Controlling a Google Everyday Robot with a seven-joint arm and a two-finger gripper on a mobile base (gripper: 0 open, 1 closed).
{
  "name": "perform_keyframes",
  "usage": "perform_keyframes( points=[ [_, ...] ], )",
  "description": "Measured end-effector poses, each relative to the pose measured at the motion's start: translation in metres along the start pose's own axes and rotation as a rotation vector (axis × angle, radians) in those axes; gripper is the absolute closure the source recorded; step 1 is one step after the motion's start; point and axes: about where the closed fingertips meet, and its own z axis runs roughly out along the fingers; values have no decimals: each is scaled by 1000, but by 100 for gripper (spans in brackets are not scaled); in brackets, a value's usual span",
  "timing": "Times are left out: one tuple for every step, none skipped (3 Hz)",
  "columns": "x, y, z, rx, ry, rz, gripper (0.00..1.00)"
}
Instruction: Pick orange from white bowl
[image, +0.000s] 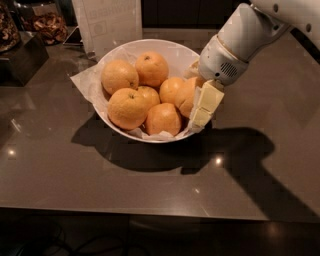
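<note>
Claw (201, 108) sits at the right rim of the bowl (176, 54), against the orange (188, 96); grip unclear, orange not lifted yet.

The white bowl (172, 50) sat on a dark grey counter (75, 170), lined with crinkled paper (84, 80) and holding several other oranges (127, 107). The gripper (200, 106) hung at the bowl's right rim, just beside the orange (183, 97), and seemed to touch its right side. The white arm (240, 35) reached in from the upper right, casting a broad shadow (240, 150) on the counter.
</note>
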Motion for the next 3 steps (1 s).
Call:
perform_keyframes(
  points=[
    [2,-1,3,-6,-4,1,19],
    [1,-1,2,-5,-4,1,42],
    [0,-1,0,2,-6,-1,65]
  ],
)
